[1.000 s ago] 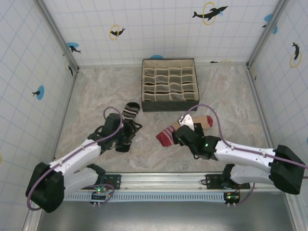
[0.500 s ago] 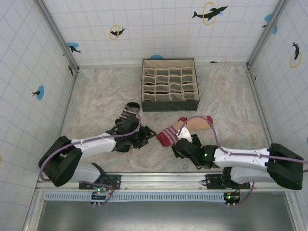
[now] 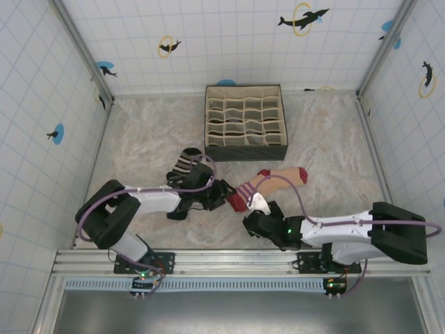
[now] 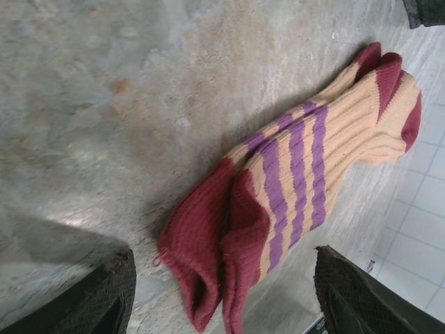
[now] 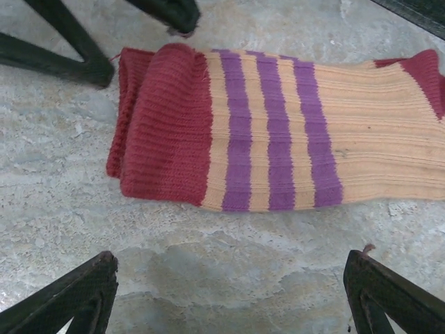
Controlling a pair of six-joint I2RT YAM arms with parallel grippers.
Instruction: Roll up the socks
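As seen from right wrist: right gripper [image 5: 229,259] fingers wide apart, holding nothing, above peach sock [image 5: 278,132] lying flat on desk [image 5: 208,292]; purple stripes, dark red ribbed cuff, far end cut off by frame edge. From left wrist: left gripper [image 4: 224,256] likewise parted, cuff mouth between fingers, contact unclear. From above: black striped sock [image 3: 186,160] partly covered by left arm [image 3: 149,200]; compartment box [image 3: 247,152] beyond.

Peach sock [image 5: 292,132]: dark red cuff, heel and toe, three purple stripes; black sock [image 3: 185,161], left of centre in the top view: grey-white stripes; table [image 3: 139,139] marbled beige-grey; divider box [image 3: 245,153] dark outside, cream cells.
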